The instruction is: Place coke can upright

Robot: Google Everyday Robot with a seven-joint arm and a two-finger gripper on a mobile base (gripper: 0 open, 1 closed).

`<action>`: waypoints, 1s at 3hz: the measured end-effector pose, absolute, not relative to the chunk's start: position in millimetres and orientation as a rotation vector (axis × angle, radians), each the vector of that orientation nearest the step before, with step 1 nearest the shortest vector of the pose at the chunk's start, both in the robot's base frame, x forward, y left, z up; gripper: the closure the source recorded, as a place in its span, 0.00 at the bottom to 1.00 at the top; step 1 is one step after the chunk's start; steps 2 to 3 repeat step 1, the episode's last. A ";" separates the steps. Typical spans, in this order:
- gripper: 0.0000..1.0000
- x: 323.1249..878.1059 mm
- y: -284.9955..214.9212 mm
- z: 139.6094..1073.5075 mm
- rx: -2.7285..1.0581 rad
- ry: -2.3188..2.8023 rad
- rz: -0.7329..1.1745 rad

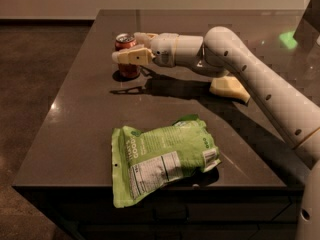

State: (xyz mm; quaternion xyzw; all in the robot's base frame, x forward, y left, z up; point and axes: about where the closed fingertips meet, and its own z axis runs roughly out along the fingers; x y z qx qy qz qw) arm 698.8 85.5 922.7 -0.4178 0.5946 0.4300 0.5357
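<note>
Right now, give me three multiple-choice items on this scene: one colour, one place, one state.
1. Colour of the flat crinkled plastic snack bag? A green, B blue, C white
2. Where is the gripper? A over that bag, B at the small red metal soda can, C beside the wall
3. The can is? A lying, B crushed, C upright

A: the bag is plainly green.
B: the gripper sits at the can, far left on the dark table.
C: its top end faces up.

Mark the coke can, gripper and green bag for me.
coke can (129, 72): camera view, red lower body.
gripper (125, 46): camera view, between fingertips, around the can.
green bag (162, 159): camera view, middle of its face.
</note>
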 end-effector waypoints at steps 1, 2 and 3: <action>0.00 698.8 85.7 922.7 -0.995 1.416 1.024; 0.00 698.8 85.7 922.7 -0.995 1.416 1.024; 0.00 698.8 85.7 922.7 -0.995 1.416 1.024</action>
